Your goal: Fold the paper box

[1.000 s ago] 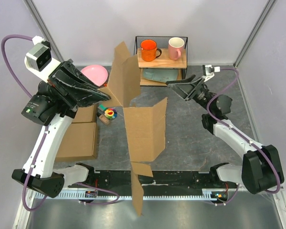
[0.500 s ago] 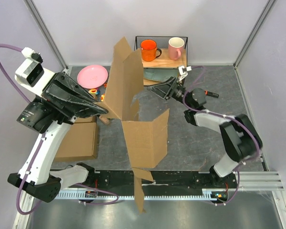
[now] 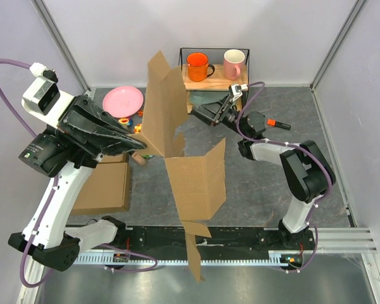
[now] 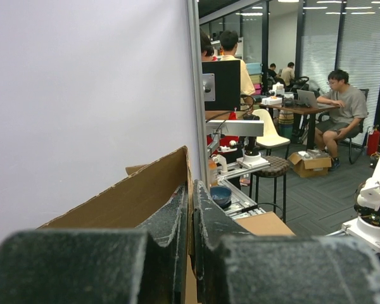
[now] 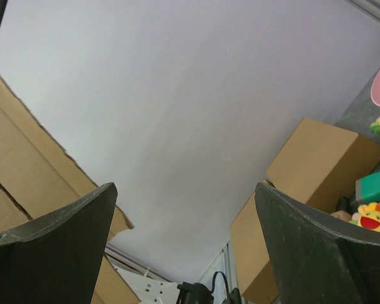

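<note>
We see the paper box (image 3: 193,180) held upright in the middle of the overhead frame, a brown cardboard sheet only partly folded: one tall panel rises toward the top centre, a second broad panel stands below it toward the lower centre, and a narrow flap hangs past the bottom edge of the table (image 3: 259,190). At centre left, the left gripper (image 3: 137,144) has its jaws pressed nearly together on the sheet's left edge. Its wrist camera shows the two dark fingers (image 4: 177,212) pinching a thin cardboard edge (image 4: 133,199) between them. From the upper right the right gripper (image 3: 199,114) reaches toward the back of the tall panel with its jaws spread wide and nothing between them. Its own camera shows both fingers (image 5: 50,221) far apart against the white wall, with cardboard (image 5: 19,145) at the left of that frame. From above we cannot say for certain whether it touches the sheet. Behind the sheet, at top centre, a wire shelf (image 3: 215,82) carries an orange mug (image 3: 197,66) and a pink mug (image 3: 233,63). A pink plate (image 3: 122,99) lies at upper left, and two flat brown boxes (image 3: 104,187) sit edge to edge at lower left, partly under the left arm.
</note>
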`<state>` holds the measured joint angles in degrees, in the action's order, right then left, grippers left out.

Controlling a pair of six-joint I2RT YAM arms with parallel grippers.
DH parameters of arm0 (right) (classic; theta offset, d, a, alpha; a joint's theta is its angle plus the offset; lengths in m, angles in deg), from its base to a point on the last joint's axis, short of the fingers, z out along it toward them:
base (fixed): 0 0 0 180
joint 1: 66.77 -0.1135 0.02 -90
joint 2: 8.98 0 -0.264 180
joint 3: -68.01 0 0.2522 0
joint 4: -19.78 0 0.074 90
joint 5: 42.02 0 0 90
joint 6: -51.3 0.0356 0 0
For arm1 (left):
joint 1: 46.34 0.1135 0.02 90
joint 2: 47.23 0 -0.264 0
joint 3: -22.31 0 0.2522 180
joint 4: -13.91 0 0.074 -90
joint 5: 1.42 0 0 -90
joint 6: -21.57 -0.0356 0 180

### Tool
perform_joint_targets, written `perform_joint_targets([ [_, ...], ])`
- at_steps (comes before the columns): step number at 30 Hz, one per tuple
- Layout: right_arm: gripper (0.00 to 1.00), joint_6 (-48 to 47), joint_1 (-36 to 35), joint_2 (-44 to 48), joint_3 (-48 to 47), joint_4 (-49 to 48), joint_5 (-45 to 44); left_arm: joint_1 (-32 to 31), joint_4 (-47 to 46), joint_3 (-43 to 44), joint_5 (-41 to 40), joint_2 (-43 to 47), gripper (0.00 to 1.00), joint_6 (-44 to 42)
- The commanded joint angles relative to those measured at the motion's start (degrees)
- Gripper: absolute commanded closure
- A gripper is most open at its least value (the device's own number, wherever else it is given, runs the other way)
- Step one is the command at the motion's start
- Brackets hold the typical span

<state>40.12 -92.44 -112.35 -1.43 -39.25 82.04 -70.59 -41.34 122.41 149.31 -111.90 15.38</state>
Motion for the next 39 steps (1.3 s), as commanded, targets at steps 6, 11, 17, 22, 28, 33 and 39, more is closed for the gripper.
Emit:
perform_joint_targets([
  [6,0.02,1.1,-3.2,3.3,-7.4,-27.8,1.0,-1.0,1.4,0.4,0.4,0.7,0.89,-3.3],
  [11,0.02,2.4,-4.6,0.6,-12.9,-27.8,3.2,-1.3,1.9,-0.3,0.4,1.1,0.89,-4.0],
  [17,0.11,3.2,-6.1,-1.0,-16.6,-27.8,7.4,-1.6,2.1,-1.0,0.4,1.0,0.89,-4.4],
  [22,0.42,3.2,-6.3,-1.0,-16.0,-27.8,8.6,-1.7,2.2,-1.3,0.4,1.1,0.89,-5.0],
  [28,1.0,2.7,-4.8,3.2,-11.7,-26.2,11.5,-1.7,4.9,-2.6,1.0,2.1,0.78,-8.0],
  [33,1.0,-6.2,2.0,17.1,-3.2,-9.8,11.6,-1.7,17.0,-6.9,1.2,6.8,0.26,-20.7],
  [39,1.0,-46.6,-0.4,36.0,-5.9,49.2,-6.3,-1.6,38.5,-10.1,-3.9,10.9,0.01,-36.2],
])
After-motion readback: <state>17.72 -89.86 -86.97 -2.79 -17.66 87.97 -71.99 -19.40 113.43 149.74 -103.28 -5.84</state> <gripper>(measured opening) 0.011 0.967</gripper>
